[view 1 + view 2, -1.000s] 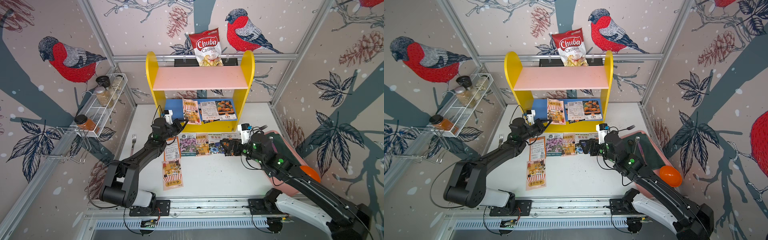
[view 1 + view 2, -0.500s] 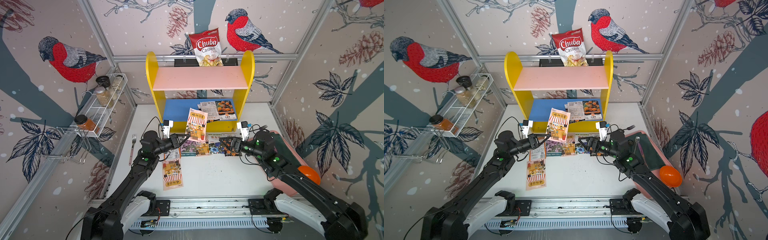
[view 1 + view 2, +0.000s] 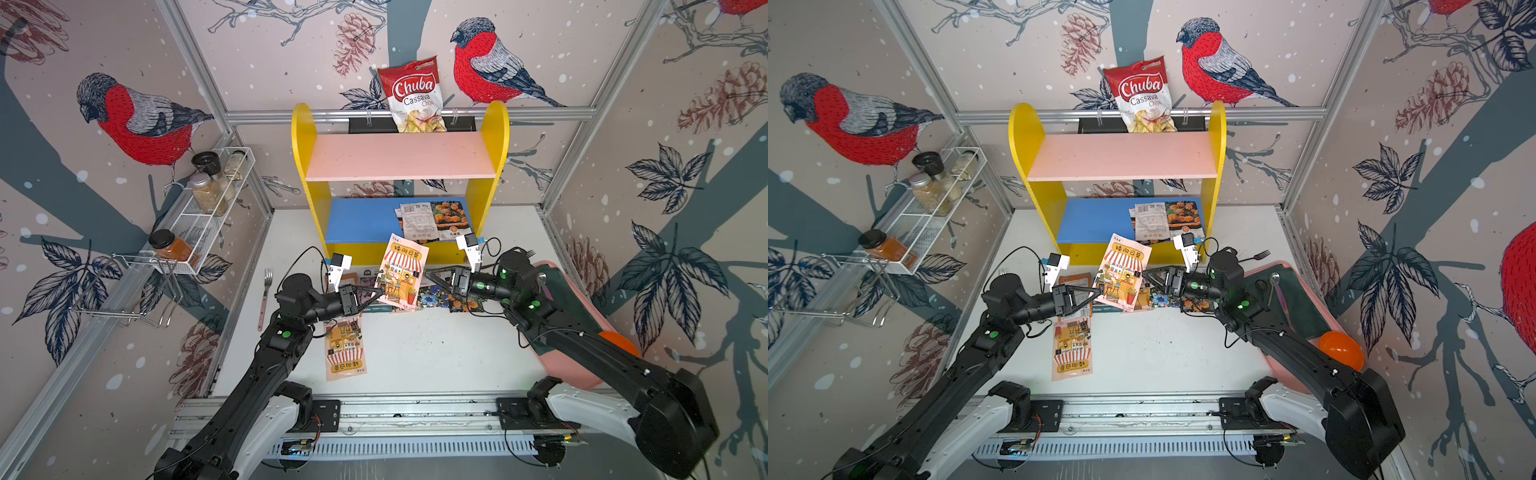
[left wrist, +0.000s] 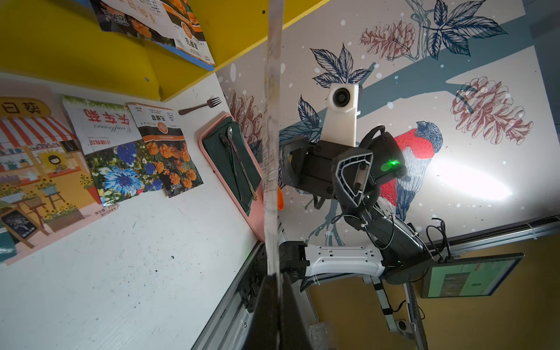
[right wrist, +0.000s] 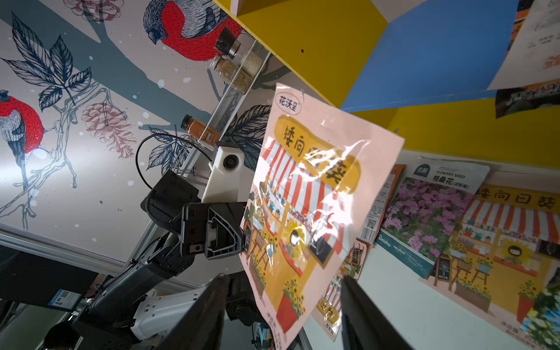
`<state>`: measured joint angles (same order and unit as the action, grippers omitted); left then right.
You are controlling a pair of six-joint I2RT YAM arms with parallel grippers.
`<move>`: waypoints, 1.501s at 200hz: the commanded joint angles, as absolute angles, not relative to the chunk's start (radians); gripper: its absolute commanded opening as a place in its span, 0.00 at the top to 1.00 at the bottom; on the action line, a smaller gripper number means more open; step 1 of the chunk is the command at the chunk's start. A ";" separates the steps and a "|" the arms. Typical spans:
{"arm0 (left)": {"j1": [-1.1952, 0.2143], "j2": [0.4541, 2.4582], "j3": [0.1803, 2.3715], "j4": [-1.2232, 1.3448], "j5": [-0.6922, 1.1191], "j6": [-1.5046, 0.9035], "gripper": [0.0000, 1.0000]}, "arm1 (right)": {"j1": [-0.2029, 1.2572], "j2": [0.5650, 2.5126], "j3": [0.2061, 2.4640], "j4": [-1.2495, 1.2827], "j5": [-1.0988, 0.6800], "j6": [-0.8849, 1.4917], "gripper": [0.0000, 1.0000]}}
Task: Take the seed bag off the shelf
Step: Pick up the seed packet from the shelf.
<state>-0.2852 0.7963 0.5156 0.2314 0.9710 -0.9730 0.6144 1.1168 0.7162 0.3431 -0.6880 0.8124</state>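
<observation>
The seed bag (image 3: 401,272) (image 3: 1123,272), pink with a striped shop front, hangs upright in the air just in front of the shelf (image 3: 496,137) (image 3: 1025,137). My left gripper (image 3: 380,291) (image 3: 1096,291) (image 4: 278,278) is shut on its lower edge; in the left wrist view the seed bag (image 4: 271,151) shows edge-on. My right gripper (image 3: 428,276) (image 3: 1146,276) (image 5: 283,278) is open, its fingers standing on either side of the seed bag's (image 5: 312,206) lower corner without touching it. Three more packets (image 3: 434,220) lie on the blue lower board.
Several seed packets (image 3: 432,295) lie in a row before the shelf, and one more packet (image 3: 345,353) nearer the front. A fork (image 3: 266,291) lies left, a pink tray (image 3: 582,307) with cutlery right, an orange ball (image 3: 619,340) beside it. Wire spice rack (image 3: 208,208) on the left wall. Chips bag (image 3: 415,95) behind the shelf.
My left gripper has drawn the seed bag off the blue board and out in front of the shelf. My right gripper has come left to the bag and its jaws have narrowed.
</observation>
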 commanded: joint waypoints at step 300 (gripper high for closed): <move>-0.317 0.744 0.556 0.165 0.945 -0.946 0.36 | 0.660 1.145 0.749 0.440 -0.661 0.851 1.00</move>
<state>-0.3149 0.7483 0.5270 0.2272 0.9512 -1.0107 0.6666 1.1606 0.7414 0.4328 -0.6846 0.8623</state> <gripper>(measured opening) 0.570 0.069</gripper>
